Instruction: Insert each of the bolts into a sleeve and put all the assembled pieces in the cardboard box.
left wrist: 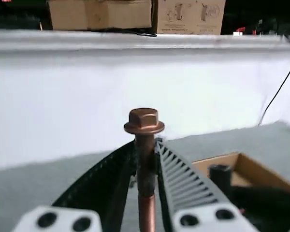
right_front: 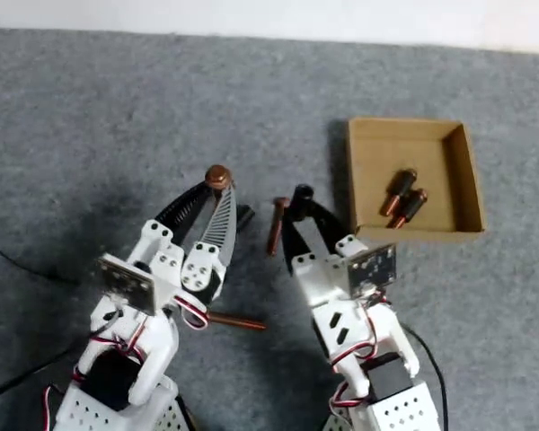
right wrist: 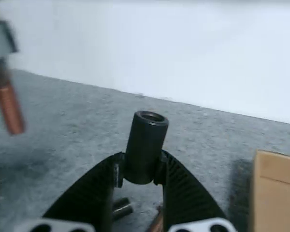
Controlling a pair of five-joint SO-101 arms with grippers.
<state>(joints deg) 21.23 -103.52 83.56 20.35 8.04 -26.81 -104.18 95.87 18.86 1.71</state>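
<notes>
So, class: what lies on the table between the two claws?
In the high view, a loose bolt lies between the left claw and the right claw, with what looks like a dark sleeve beside it.

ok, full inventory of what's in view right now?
bolt: 3, copper; one in left gripper, one lying between the grippers, one by the left arm's base
sleeve: 2, black; one in right gripper, one on the carpet beside the left gripper
assembled piece: 2, copper and black, in the box
box: 1, cardboard brown, to the right gripper's right
carpet: 1, grey, covers the table
left gripper: one black finger, one grey, shut on bolt
right gripper: black fingers, shut on sleeve
</notes>
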